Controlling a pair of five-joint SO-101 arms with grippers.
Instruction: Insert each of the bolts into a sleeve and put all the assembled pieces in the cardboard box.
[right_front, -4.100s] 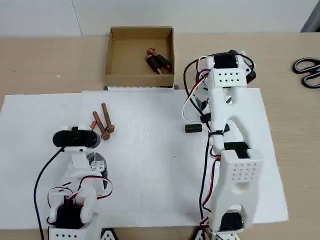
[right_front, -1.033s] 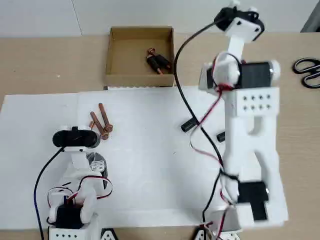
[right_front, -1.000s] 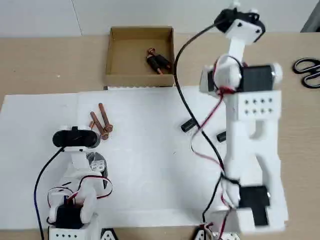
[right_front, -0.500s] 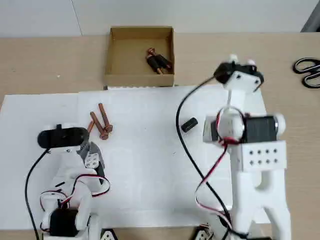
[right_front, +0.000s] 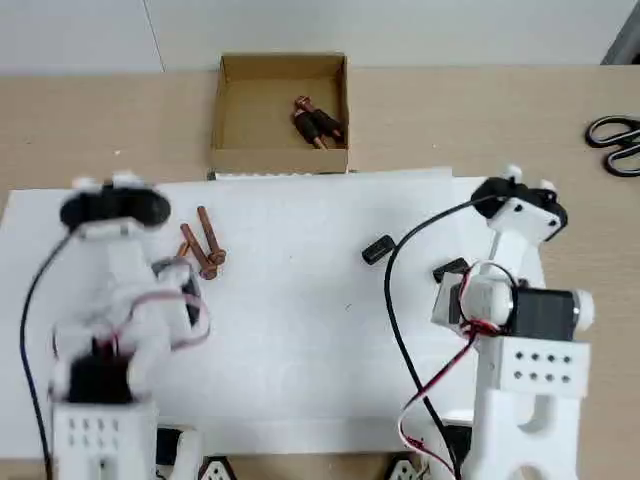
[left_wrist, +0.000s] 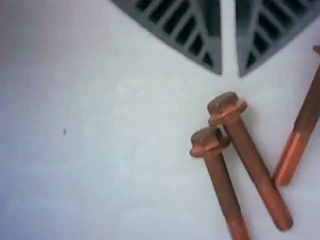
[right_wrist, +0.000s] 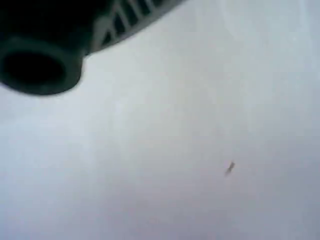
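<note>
My left gripper (left_wrist: 230, 74) hangs empty just short of three copper-coloured flanged metal bolts (left_wrist: 252, 160). Its jaws are drawn nearly together, with only a thin slit of the white paper sheet (left_wrist: 90, 150) showing between them. The bolts lie loose on the sheet. The two nearest lie side by side, heads towards my jaws and almost touching, and the third is angled a little apart.

My right gripper (right_wrist: 102, 32) sits by a short black tubular sleeve (right_wrist: 35, 65), well apart from the bolts on my right side of the sheet. I cannot tell whether it is closed on that sleeve. A second black sleeve (right_front: 377, 250) lies free between the arms. The shallow brown cardboard box (right_front: 215, 110) beyond the sheet already holds assembled pieces (right_front: 315, 122).

To take a bolt cleanly, I reckon I must spread the left jaws first and single out the nearest bolt. I should then straddle its shank crosswise just below the head, without nudging its neighbour. Gripping near the head should leave the far end free for the sleeve.
</note>
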